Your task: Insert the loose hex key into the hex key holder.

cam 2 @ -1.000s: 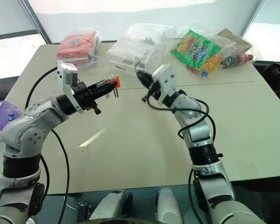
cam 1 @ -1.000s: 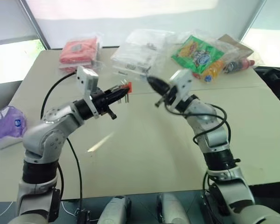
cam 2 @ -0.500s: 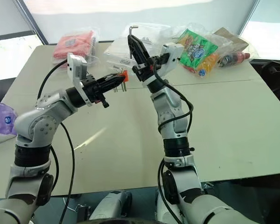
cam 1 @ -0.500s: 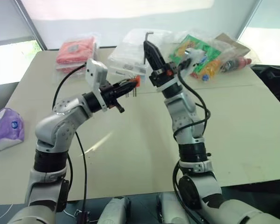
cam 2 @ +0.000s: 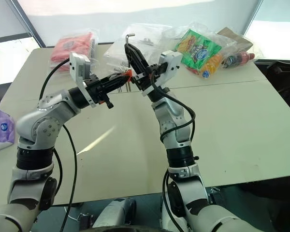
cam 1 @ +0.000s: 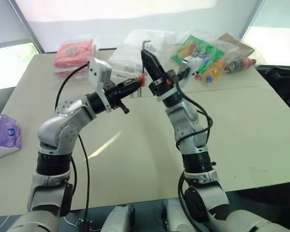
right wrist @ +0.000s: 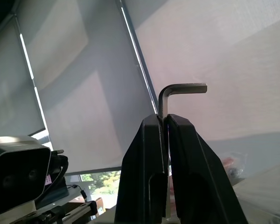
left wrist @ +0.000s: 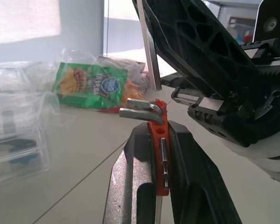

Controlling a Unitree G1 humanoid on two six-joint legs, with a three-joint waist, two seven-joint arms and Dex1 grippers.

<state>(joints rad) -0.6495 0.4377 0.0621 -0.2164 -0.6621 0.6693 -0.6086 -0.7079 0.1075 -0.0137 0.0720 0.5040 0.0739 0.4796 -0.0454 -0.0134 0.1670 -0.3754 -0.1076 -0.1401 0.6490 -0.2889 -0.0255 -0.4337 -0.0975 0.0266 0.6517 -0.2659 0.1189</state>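
Observation:
My left gripper (cam 1: 137, 83) is shut on the red-orange hex key holder (cam 1: 142, 79), held above the table with its short metal keys sticking out. In the left wrist view the holder (left wrist: 158, 140) sits clamped between the two fingers. My right gripper (cam 1: 146, 53) is shut on the loose hex key (cam 1: 145, 45), a thin L-shaped rod. The rod stands up past the fingertips with its bend on top (right wrist: 170, 93). The right gripper is tilted upward just right of the holder. The key's straight lower end (left wrist: 149, 51) hangs close above the holder's keys.
Along the table's far edge lie a red packet (cam 1: 75, 50), clear plastic boxes (cam 1: 133, 55), a green snack bag (cam 1: 198, 48) and a bottle (cam 1: 237, 64). A purple-and-white packet (cam 1: 5, 137) lies at the left edge. The beige table (cam 1: 256, 121) spreads out below both arms.
The right gripper swung up and left and rolled, so the hex key now stands upright right beside the holder. The left gripper has moved a little to the right.

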